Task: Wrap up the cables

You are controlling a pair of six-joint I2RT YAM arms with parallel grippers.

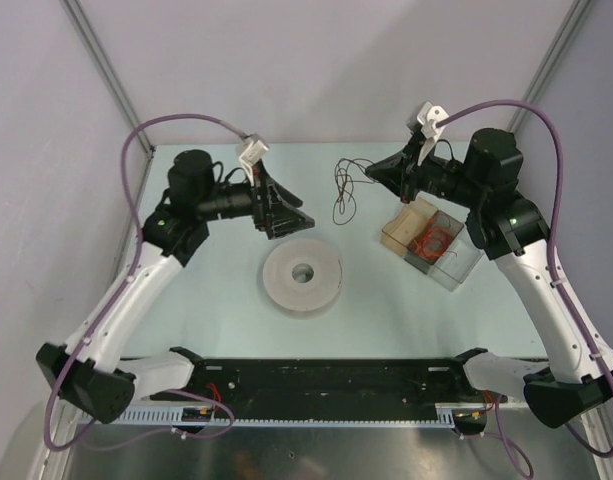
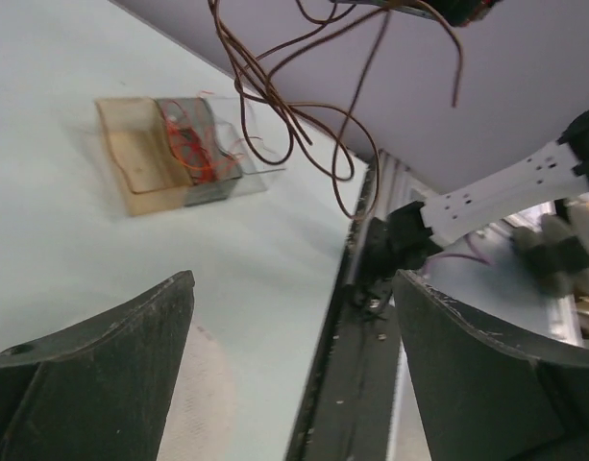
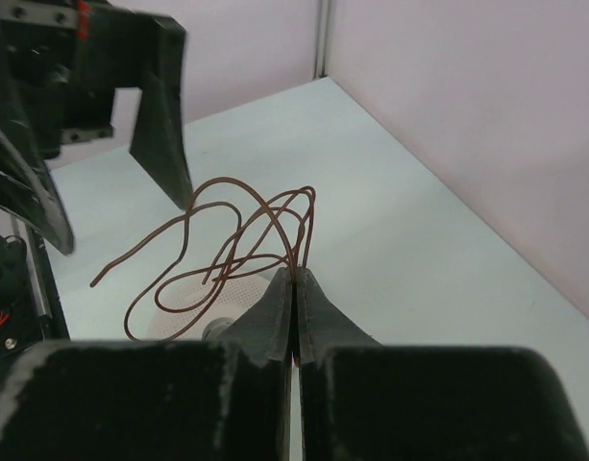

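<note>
The cable [image 1: 337, 200] is a thin brown wire in loose loops. It hangs in the air from my right gripper [image 1: 370, 172], which is shut on one end of it above the far middle of the table. The right wrist view shows the closed jaws [image 3: 296, 280] pinching the wire [image 3: 300, 240]. The white perforated spool [image 1: 302, 275] lies flat at the table's middle and also shows in the right wrist view [image 3: 193, 293]. My left gripper [image 1: 294, 222] is open and empty, high above the table, behind the spool, facing the wire [image 2: 265, 91].
A clear plastic box [image 1: 433, 243] with a small orange-red wire coil sits right of the spool, under the right arm; it also shows in the left wrist view [image 2: 169, 154]. A black rail [image 1: 326, 378] runs along the near edge.
</note>
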